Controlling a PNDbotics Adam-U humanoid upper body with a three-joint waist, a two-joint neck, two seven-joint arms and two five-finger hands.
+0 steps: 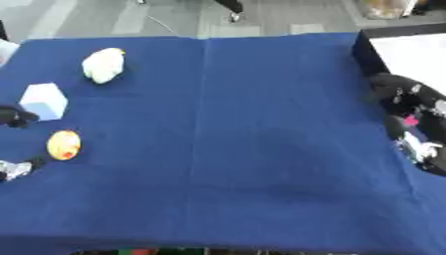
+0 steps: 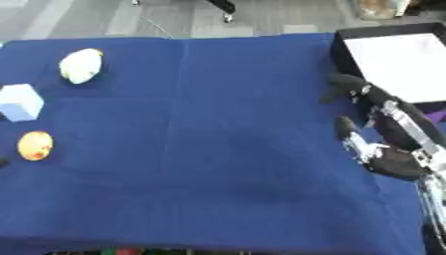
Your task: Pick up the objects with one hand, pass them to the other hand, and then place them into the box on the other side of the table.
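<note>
Left hand: only dark fingertips show at the left edge of the left eye view, one part low (image 1: 16, 168) beside the yellow-orange ball, another higher by the pale blue cube; they seem spread with nothing between them, so I judge the hand open and empty.
Right hand: held above the right side of the table (image 2: 383, 149), fingers extended and relaxed toward the box, holding nothing.
Step in hand: a pick-up not yet begun; all three objects lie on the blue cloth (image 2: 226, 149) on the left side, none in either hand.
Next move: likely the left hand closing round the nearest object, then lifting it toward the middle where the right hand can take it.
Yellow-orange ball: nearest (image 2: 36, 145), small and rounded, with a reddish patch low on it; just beside the lower left fingertips.
Pale blue cube: (image 2: 19, 102) a little farther, sitting flat, top face lighter.
Whitish-yellow soft shape: farthest (image 2: 80, 65), oval, lying on its side.
Box: far right corner (image 2: 338, 47), dark walls, white floor, nothing visible inside.
</note>
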